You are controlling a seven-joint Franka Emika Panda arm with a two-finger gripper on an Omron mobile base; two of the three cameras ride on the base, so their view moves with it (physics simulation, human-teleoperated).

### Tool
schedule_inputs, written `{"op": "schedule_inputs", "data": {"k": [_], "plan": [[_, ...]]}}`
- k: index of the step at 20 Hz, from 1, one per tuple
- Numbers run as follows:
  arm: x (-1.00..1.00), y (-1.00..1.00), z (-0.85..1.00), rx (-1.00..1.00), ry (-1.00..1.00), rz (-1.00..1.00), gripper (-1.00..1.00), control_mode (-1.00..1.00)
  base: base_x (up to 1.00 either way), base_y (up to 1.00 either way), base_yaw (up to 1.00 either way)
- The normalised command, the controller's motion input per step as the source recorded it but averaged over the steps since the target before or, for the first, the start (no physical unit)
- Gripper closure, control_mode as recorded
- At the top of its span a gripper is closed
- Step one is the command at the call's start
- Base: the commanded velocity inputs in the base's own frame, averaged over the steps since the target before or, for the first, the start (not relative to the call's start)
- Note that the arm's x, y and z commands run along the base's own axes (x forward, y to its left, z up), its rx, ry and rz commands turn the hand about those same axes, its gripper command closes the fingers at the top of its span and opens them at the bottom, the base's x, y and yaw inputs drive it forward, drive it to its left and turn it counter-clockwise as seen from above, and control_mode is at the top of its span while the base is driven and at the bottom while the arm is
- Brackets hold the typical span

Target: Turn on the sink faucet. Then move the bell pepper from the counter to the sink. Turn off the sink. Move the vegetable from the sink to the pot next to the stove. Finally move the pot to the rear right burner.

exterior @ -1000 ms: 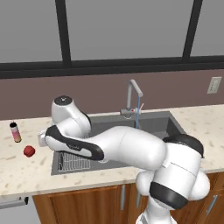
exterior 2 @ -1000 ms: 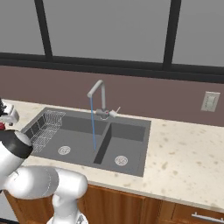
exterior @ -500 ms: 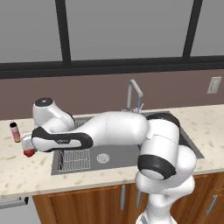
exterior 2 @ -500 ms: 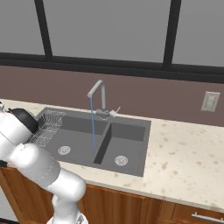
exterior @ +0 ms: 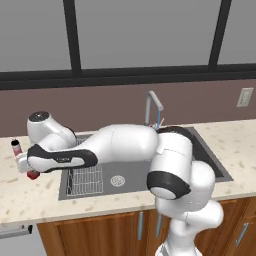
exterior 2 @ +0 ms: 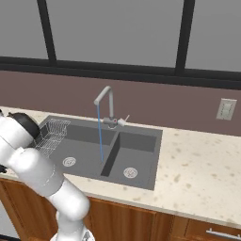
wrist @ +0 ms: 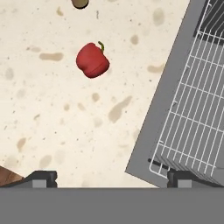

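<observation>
A beige speckled stone counter runs under a wide window, with wooden cabinets below and a brown backsplash behind. Set into it is the wide dark grey double-basin sink, and the tall slim grey metal faucet stands at its back edge with a thin blue stream of water falling from the spout into the left basin.

The small squat red bell pepper with its short green stem lies on the bare counter, left of the sink. In the hand view it sits well ahead of the two dark finger tips, apart from them and nearer the one on the left of that view. The two-finger gripper hovers above the counter with its jaws spread wide, holding nothing and touching nothing; one tip is over the stone, the other over the sink's corner.

A white wire rack rests in the left basin and nothing lies in it. A slim pink-and-tan bottle with a dark cap stands upright on the counter just behind the pepper
</observation>
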Motion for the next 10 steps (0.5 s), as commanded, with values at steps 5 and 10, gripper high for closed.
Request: {"op": "schedule_inputs", "data": {"k": [5, 10], "plan": [[0.01, 0.00, -0.07, 0.00, -0.09, 0.01, -1.00, -1.00, 0.00, 0.00, 0.00], [0.00, -0.02, -0.21, 0.00, -0.10, 0.03, -1.00, -1.00, 0.00, 0.00, 0.00]]}}
